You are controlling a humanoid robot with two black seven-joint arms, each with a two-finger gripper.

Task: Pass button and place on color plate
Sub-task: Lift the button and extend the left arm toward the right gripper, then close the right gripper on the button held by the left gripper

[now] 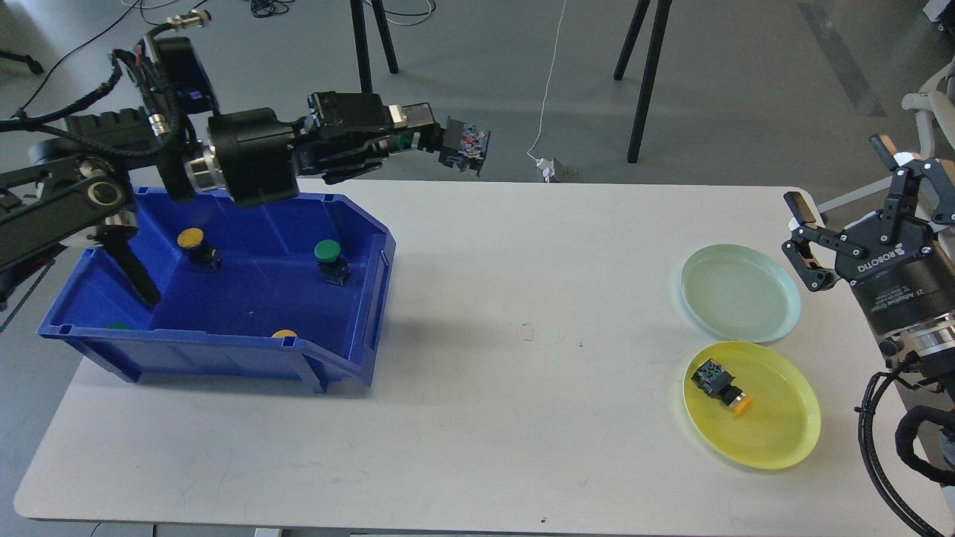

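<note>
My left gripper (436, 143) is shut on a green button (462, 145) and holds it high above the table's back edge, right of the blue bin (224, 350). In the bin lie a yellow button (195, 244), a green button (329, 259), another yellow one (284, 334) and a green one (117, 326) at the near wall. My right gripper (839, 200) is open and empty, right of the pale green plate (739, 292). The yellow plate (752, 405) holds a yellow button (720, 384).
The white table (485, 388) spans the view between bin and plates. Black stand legs (365, 74) and a white cable (548, 89) are on the floor behind. A chair base (921, 112) stands at the far right.
</note>
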